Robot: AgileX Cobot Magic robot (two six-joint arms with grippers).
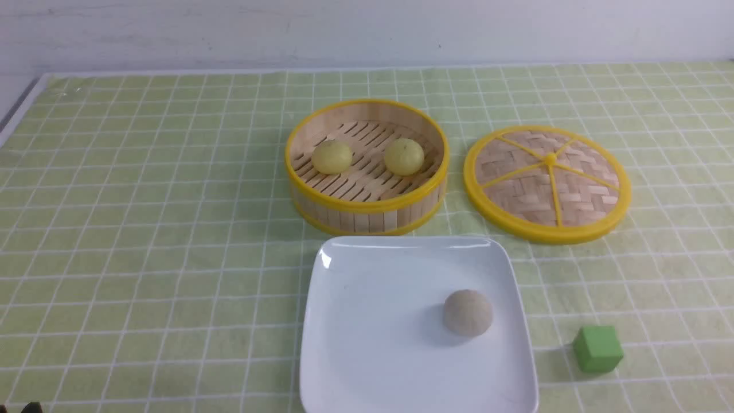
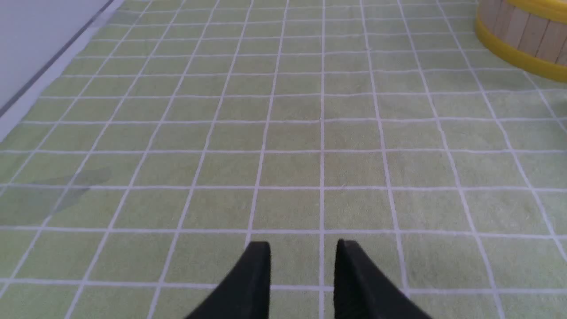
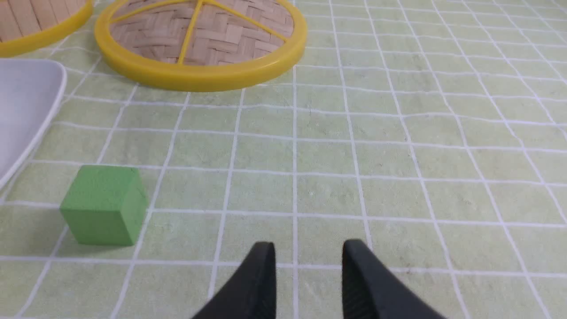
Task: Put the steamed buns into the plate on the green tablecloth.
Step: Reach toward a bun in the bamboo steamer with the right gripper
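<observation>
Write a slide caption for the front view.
Two steamed buns sit in the open steamer; the plate holds one grey bun, lid and green cube alongside.

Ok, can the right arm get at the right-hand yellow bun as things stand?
Probably yes: the lid lies beside the steamer, the bun sits uncovered, and the right claw is open, empty.

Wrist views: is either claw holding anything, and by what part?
Nothing held. Left claw and right claw are open, only green tablecloth between their tips.
</observation>
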